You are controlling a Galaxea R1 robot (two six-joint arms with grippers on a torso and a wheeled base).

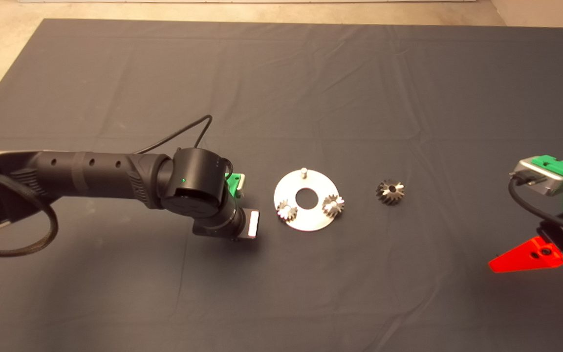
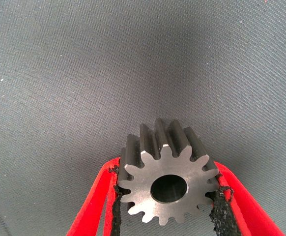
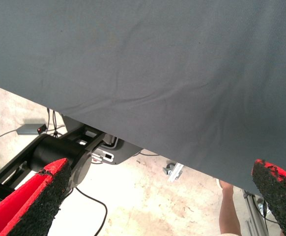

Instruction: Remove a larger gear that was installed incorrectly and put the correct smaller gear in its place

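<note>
Left gripper (image 2: 167, 196), just left of the round metal plate (image 1: 306, 222), clamps the smaller gear (image 2: 168, 183) between its pads; the larger gear (image 1: 389, 191) lies on the mat (image 1: 408, 88) right of the plate; right gripper (image 3: 157, 196) waits open at the near right edge.

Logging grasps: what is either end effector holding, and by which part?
The left end effector grips the smaller gear by its toothed rim; the right end effector is open, empty.
</note>
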